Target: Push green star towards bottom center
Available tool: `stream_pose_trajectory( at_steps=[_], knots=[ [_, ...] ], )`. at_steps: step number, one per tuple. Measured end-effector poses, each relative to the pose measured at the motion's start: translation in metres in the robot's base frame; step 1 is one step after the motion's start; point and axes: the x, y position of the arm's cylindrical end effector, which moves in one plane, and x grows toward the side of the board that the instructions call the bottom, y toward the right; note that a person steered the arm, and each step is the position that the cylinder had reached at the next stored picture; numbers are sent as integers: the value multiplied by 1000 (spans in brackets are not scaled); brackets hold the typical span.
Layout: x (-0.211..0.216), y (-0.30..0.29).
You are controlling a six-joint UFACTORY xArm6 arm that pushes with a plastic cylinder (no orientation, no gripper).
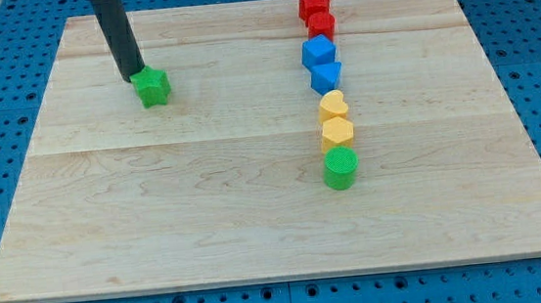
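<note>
Green star (pixel 153 86) sat upper left on wooden board (pixel 271 151). Rod's tip (pixel 133 78) touched star's upper-left edge; no jaws on this rig, only bare rod. Column of red, blue, yellow, green blocks stood well apart at view's right. Judged: push just starting. Next move called for drive down-right toward bottom centre, staying behind star.

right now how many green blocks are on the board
2. The green star sits at the view's upper left, with my tip touching its upper-left side. The green cylinder ends the column of blocks at the view's right of centre. None looks hidden.
</note>
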Motion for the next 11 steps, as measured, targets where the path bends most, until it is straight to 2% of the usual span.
stream_pose_trajectory(
  at_steps=[2,3,4,5,7,9,10,11],
  knots=[
    [73,54],
    [63,60],
    [34,67],
    [44,83],
    [92,90],
    [151,124],
    [159,122],
    [169,92]
  ],
)
